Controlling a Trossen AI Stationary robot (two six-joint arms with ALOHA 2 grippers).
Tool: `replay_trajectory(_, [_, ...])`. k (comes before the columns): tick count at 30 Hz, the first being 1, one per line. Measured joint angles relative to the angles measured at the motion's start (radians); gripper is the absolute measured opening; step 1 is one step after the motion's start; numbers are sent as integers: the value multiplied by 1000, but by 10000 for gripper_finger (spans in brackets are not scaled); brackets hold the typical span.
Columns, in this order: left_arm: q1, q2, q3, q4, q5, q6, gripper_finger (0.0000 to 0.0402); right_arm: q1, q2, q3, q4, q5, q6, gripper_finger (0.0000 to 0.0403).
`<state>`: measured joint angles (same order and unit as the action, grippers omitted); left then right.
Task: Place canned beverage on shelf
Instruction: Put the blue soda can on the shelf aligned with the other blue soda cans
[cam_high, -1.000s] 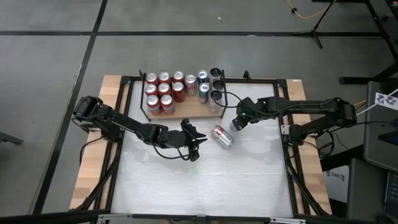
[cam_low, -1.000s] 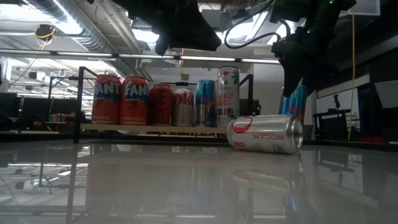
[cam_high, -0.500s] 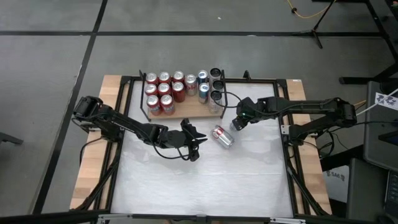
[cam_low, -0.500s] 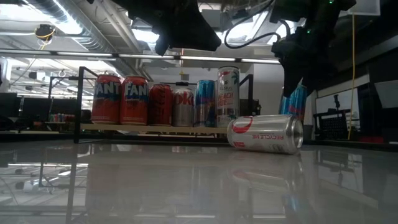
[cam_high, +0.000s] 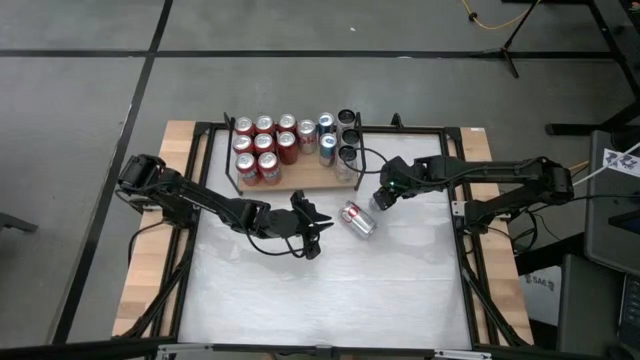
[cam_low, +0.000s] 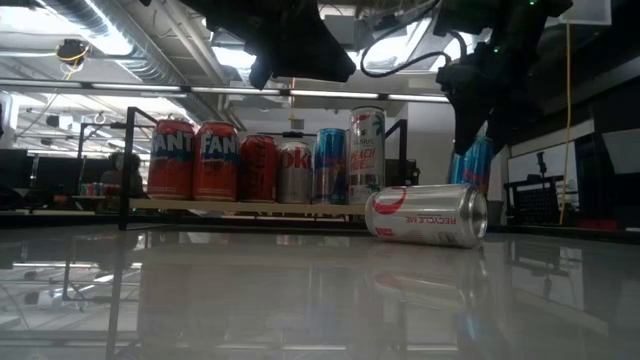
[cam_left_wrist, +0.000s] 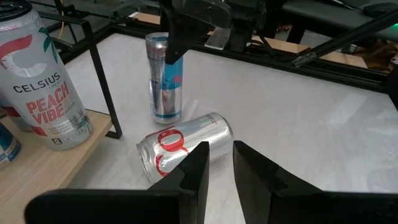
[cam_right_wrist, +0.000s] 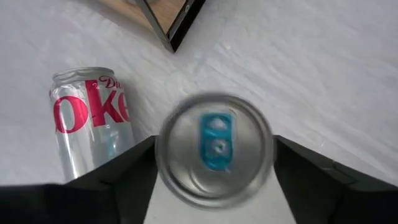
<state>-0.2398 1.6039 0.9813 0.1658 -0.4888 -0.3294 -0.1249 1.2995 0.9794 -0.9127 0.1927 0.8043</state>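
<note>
A silver Diet Coke can (cam_high: 357, 218) lies on its side on the white tabletop, just in front of the shelf (cam_high: 300, 182). A blue and silver can (cam_left_wrist: 165, 81) stands upright on the table to the right of it. My right gripper (cam_high: 383, 198) points steeply down over this can, one finger on either side of its upper part (cam_right_wrist: 214, 149). My left gripper (cam_left_wrist: 221, 165) hovers left of the lying can, aimed at it, with only a narrow gap between its fingers and nothing in it. My right gripper's fingers (cam_right_wrist: 130, 180) come from above and stand close along the upright can's sides, just below its top. The can top hides the gaps, so I cannot tell whether they touch it. The can stands on its base on the table.
The shelf holds several upright cans, red ones at the left (cam_high: 262, 150) and a tall Celsius can (cam_left_wrist: 40, 87) at its near right corner. Black rails (cam_left_wrist: 102, 74) edge the shelf, and a black frame (cam_high: 455, 200) runs along the table's sides. White tabletop (cam_high: 330, 290) stretches toward the near edge.
</note>
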Motion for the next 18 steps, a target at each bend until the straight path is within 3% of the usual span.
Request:
replay_trajectory(7, [0,0,0,0,0,0,64,0,0,0,0,0,0,333])
replay_trajectory(18, [0,0,0,0,0,0,64,1,0,0,4,-28,1,331])
